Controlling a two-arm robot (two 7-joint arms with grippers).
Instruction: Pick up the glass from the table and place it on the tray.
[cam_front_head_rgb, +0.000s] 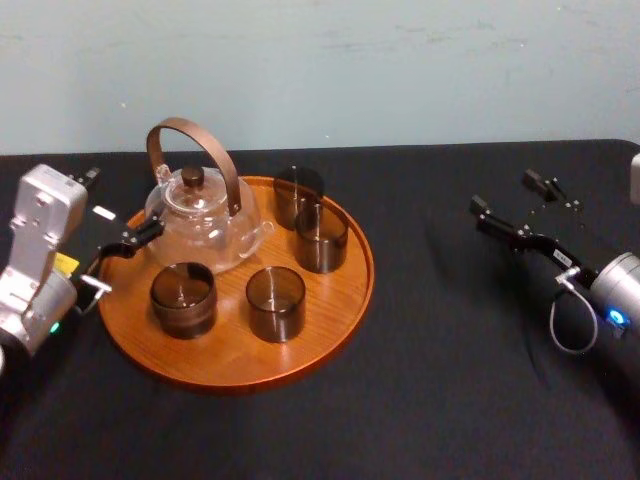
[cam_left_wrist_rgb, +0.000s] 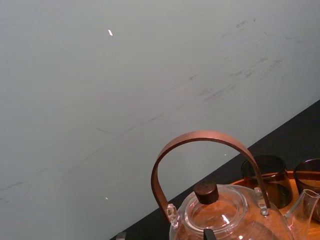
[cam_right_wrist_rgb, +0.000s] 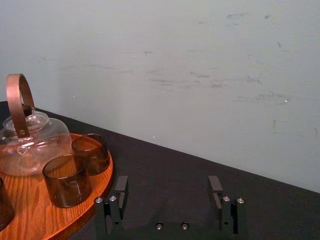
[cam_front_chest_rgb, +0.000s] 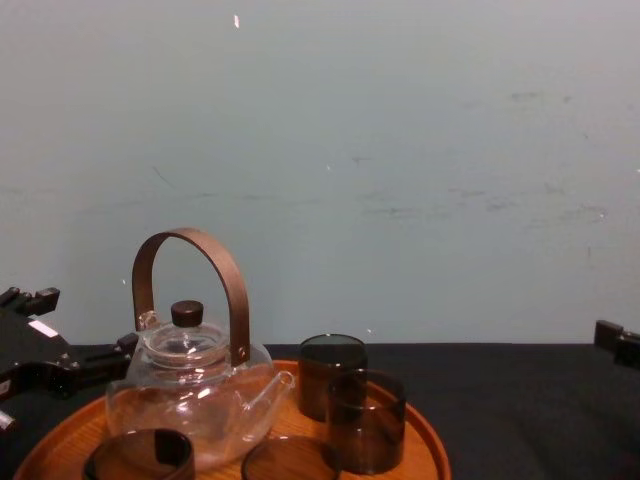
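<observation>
Here, four short, smoky-brown cylindrical glasses stand upright on the large round orange-brown wooden tray, which rests on the left half of the matte black surface. The front-left glass and the front-right glass sit side by side toward the robot's edge of the tray, close together but apart. The other two stand farther back, toward the tray's right rim. The rear-right glass is just in front of the farthest glass, and the two overlap in the chest view, so I cannot tell whether they touch.

A clear glass teapot with an arched brown handle and a dark knob on its lid takes up the tray's back left, its spout turned toward the rear-right glass.

The left tool hovers at the tray's left rim, just beside the teapot. Its fingers are spread apart and hold nothing, and the left wrist view has the teapot's lid and handle directly ahead of it.

The right tool hangs above bare surface well to the right of the tray. Its two fingers are wide apart and empty, aimed toward the far edge and the pale blue-green wall behind it. In the right wrist view the tray, the teapot and two of the glasses lie off to one side of it.
</observation>
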